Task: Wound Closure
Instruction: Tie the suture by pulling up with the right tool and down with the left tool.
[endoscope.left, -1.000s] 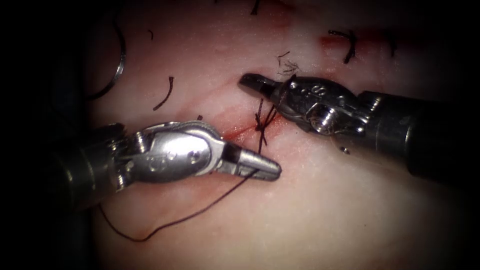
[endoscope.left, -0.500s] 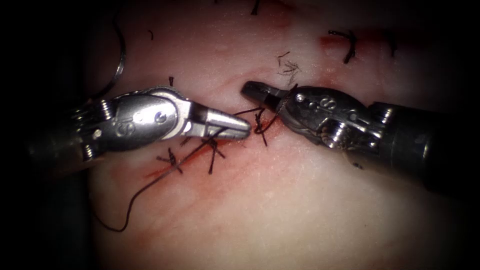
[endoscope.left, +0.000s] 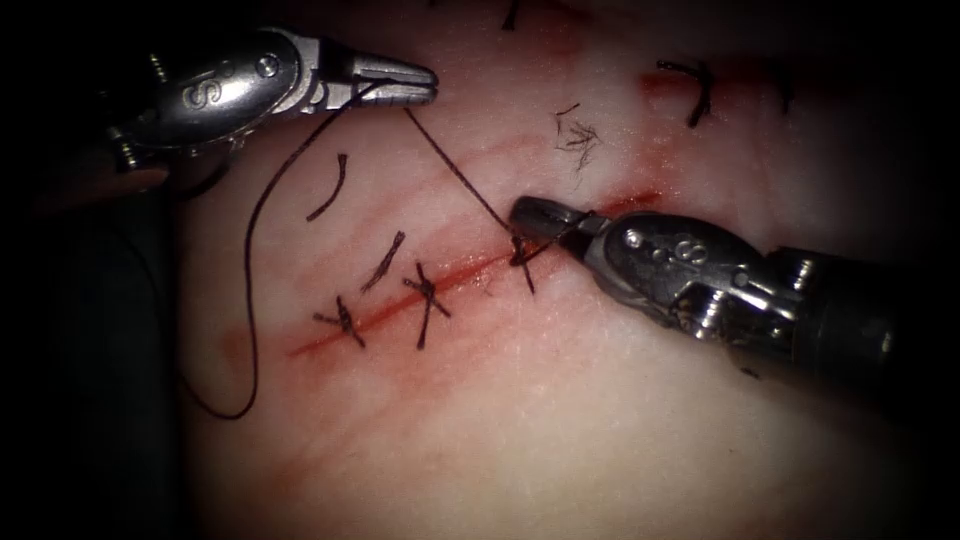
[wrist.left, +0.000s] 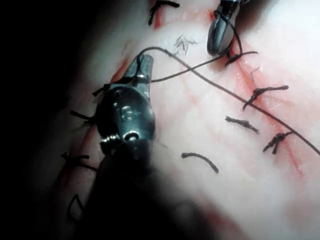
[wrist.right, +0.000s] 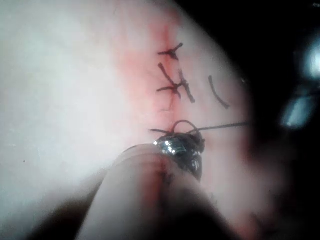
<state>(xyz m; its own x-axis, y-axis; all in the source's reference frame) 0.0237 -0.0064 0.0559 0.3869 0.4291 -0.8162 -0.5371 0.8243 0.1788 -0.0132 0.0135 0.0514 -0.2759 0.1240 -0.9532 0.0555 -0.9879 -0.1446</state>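
- Up at the endoscope view's far left, the left tool (endoscope.left: 420, 82) has its fingers clamped on the thread (endoscope.left: 455, 165), which runs taut to a knot (endoscope.left: 522, 252) on the cut (endoscope.left: 400, 305). The right tool (endoscope.left: 535, 215) has thread looped around its jaws near that knot.
- Left wrist view: the left tool (wrist.left: 141, 64) holds thread above the tissue (wrist.left: 200, 125).
- Right wrist view: the right tool (wrist.right: 192, 145) sits at the knot; I cannot tell where the needle is.

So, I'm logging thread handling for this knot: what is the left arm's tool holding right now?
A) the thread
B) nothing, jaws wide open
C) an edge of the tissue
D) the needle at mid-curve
A: the left tool has its jaws shut on the thread, which runs taut down to the knot at the cut beside the right tool.
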